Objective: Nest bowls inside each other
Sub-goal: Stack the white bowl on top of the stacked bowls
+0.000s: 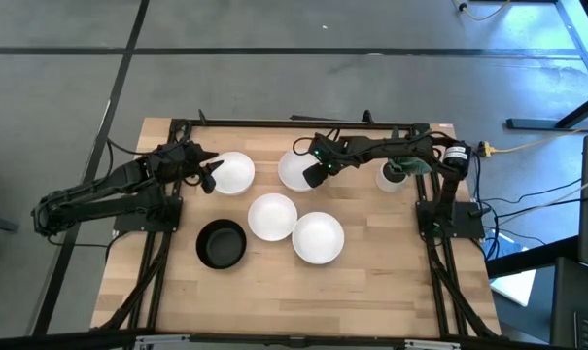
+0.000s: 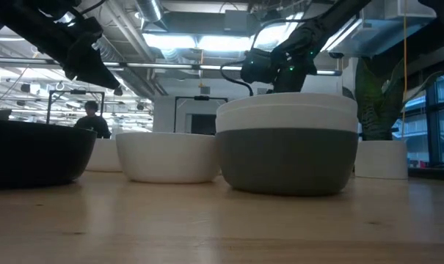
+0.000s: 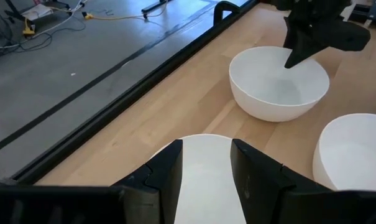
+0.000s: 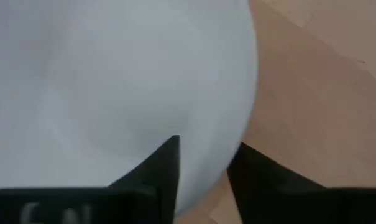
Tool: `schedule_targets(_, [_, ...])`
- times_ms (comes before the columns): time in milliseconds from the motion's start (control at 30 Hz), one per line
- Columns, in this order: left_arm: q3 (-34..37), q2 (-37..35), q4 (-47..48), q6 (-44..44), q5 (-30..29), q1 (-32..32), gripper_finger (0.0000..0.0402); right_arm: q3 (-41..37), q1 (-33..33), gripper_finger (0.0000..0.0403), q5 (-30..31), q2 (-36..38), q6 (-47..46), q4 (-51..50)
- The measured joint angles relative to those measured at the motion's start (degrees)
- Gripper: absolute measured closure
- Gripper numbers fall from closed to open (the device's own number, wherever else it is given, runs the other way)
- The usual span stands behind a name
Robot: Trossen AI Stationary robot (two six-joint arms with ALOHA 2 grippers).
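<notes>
Four white bowls (image 1: 272,216); one black bowl (image 1: 222,243); upright

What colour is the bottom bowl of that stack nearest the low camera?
Dark grey, with white bowls nested inside it. The low view shows it best.

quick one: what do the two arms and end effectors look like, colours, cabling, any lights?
Both arms are black, slender and jointed, with dark cables looped along the links. The left end effector has two flat, matte black fingers with angular tips. The right end effector looks the same; small green lights glow on the right arm's wrist.
</notes>
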State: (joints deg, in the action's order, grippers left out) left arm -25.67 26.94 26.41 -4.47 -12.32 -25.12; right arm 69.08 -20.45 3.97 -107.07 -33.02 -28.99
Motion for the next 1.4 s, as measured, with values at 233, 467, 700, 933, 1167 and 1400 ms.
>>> schedule_targets(233, [-0.01, 0.00, -0.02, -0.09, -0.02, 0.02, 0.0272, 0.00, 0.00, 0.0389, -1.26, 0.00, 2.21, 0.04])
schedule_targets(467, [0.00, 0.00, -0.04, -0.09, -0.02, 0.02, 0.0272, 0.00, 0.00, 0.0395, -1.20, 0.00, 3.88, 0.50])
schedule_targets(700, [0.00, 0.00, -0.04, -0.09, -0.02, 0.02, 0.0272, 4.69, -1.25, 0.0396, -1.05, 0.00, 8.78, -1.00])
schedule_targets(933, [-0.02, -0.01, -0.04, -0.09, -0.02, 0.00, 0.0272, 11.00, -0.88, 0.0396, -0.99, 4.31, 14.16, -1.48])
schedule_targets(1167, [-0.01, 0.00, -0.06, -0.09, 0.26, 0.02, 0.0272, 12.61, 1.16, 0.0397, 0.96, 12.81, 16.55, -3.91])
schedule_targets(1400, [0.00, -0.02, -0.07, -1.57, 1.55, -0.01, 0.0272, 12.59, 6.04, 0.0397, 0.96, 19.83, 12.10, -14.36])
